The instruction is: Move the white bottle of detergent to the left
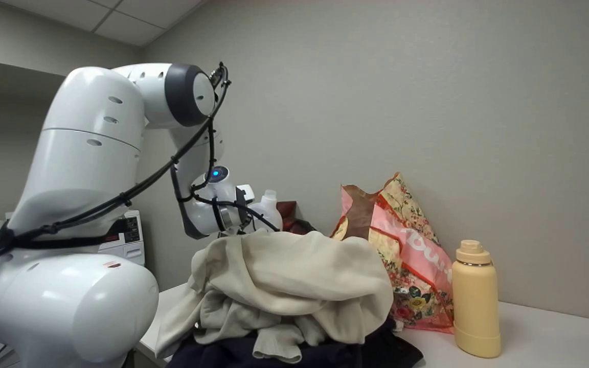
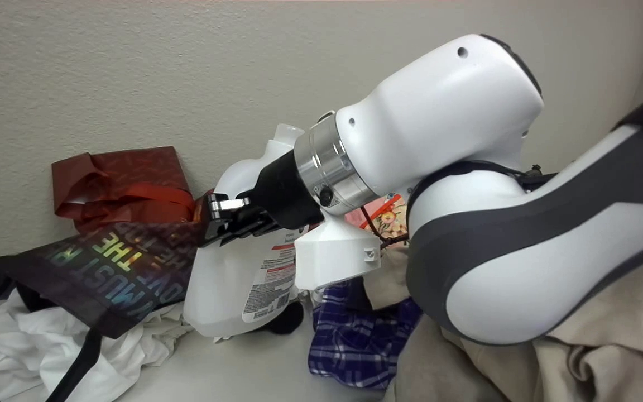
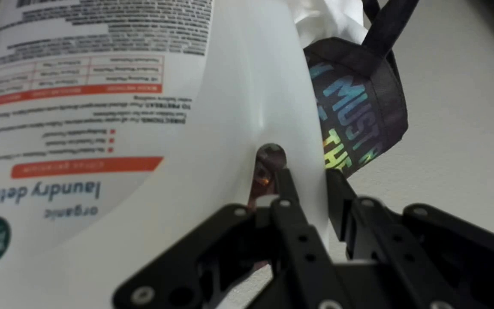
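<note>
**Gripper (image 3: pixel 310 182) clamped on white bottle of detergent (image 2: pixel 221 285), by its handle (image 3: pixel 306 156)**

One finger (image 3: pixel 289 191) through the handle opening, the other outside, handle pinched between. Bottle looks tilted, neck leaning toward the arm (image 2: pixel 438 117); from where I stand, can't tell whether its base touches the counter (image 2: pixel 238 368). It's between the dark lettered bag (image 2: pixel 115 273) and the purple plaid cloth (image 2: pixel 360 349), near the wall (image 2: pixel 232 72). Yellow bottle (image 1: pixel 477 306) upright, well apart, just beside the floral bag (image 1: pixel 417 266). Beige cloth (image 1: pixel 294 271) heaped over dark cloth (image 1: pixel 223 353).
</note>
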`<action>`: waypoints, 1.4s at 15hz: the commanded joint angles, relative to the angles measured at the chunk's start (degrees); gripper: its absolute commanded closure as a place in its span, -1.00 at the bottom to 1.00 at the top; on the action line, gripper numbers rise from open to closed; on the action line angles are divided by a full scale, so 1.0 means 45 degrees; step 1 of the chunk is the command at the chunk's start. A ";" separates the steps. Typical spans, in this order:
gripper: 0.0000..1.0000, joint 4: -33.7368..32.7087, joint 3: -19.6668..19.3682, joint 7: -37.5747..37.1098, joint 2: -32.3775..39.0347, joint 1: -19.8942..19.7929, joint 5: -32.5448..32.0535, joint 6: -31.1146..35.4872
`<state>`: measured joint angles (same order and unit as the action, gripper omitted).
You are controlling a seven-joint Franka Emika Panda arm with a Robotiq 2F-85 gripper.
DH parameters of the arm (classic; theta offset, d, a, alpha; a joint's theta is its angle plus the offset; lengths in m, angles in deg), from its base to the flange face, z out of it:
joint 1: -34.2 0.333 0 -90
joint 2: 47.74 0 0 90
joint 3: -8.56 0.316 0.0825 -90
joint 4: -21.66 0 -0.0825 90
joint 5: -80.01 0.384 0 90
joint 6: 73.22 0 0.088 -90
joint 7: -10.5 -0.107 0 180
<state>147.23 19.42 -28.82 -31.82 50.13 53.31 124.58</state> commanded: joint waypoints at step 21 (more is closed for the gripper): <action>-1.00 -0.1111 0.2416 0.2679 0.0467 -0.2730 0.1812 0.0021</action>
<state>142.07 28.93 -18.82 -28.84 39.45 59.27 124.68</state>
